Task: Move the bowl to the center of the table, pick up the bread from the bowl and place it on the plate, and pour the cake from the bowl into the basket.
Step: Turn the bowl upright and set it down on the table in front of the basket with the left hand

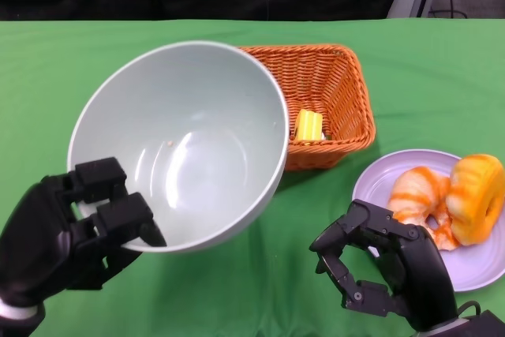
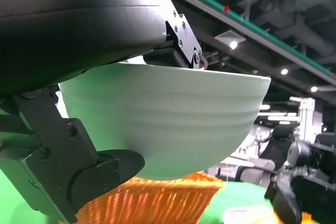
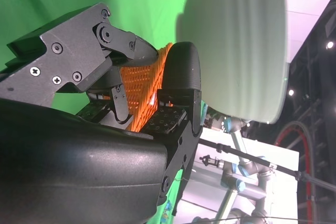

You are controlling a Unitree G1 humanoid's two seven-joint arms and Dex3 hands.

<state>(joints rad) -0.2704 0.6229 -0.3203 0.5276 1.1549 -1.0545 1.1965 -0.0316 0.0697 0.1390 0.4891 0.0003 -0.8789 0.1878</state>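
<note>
Nearest the camera, the left hand (image 1: 67, 230) grips the near rim of the pale green bowl (image 1: 185, 136), fingers hooked over the edge inside and the thumb pressed under the outer wall, as the left wrist view shows with the bowl (image 2: 168, 116) clamped between them. The bowl is lifted off the green worktop (image 1: 442, 76) and tipped so its mouth faces the camera and its far rim leans over the near left corner of the basket; its inside holds only a tiny crumb. At the lower right, the right hand (image 1: 379, 262) hovers above the worktop with its fingers curled inward and holding nothing, just beside the near left edge of the lilac plate (image 1: 371, 183). On that plate lies the bread (image 1: 418, 199), an orange-striped roll, touching a round golden bun (image 1: 477, 195) at its right. Farther back, the orange wicker basket (image 1: 339, 88) stands on the worktop with the yellow cake (image 1: 308, 125) resting inside it near the front wall
</note>
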